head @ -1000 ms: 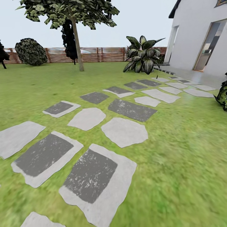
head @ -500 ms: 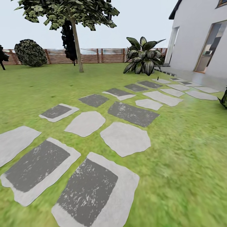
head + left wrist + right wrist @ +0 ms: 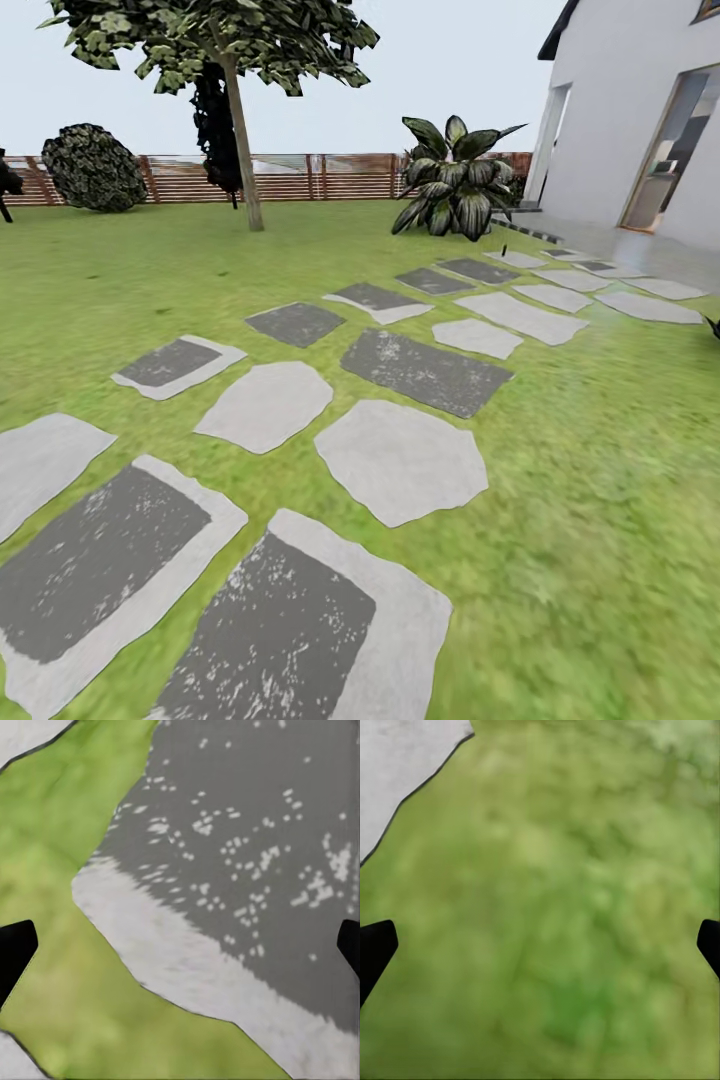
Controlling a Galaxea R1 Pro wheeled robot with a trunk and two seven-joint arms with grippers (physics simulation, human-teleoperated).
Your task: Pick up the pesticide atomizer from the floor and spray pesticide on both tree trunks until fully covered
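Across the lawn (image 3: 600, 480), stepping stones (image 3: 400, 460) approach the house.

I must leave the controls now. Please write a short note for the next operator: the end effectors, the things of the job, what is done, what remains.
Left end effector: open, empty, over a stepping stone edged by grass.
Right end effector: open, empty, over bare grass.
One tree stands far ahead by the fence, its trunk unsprayed as far as can be told. A small dark thing on the stones near the house may be the atomizer; too small to tell.
Done: nothing yet.
Left: find and pick up the atomizer, spray both trunks.
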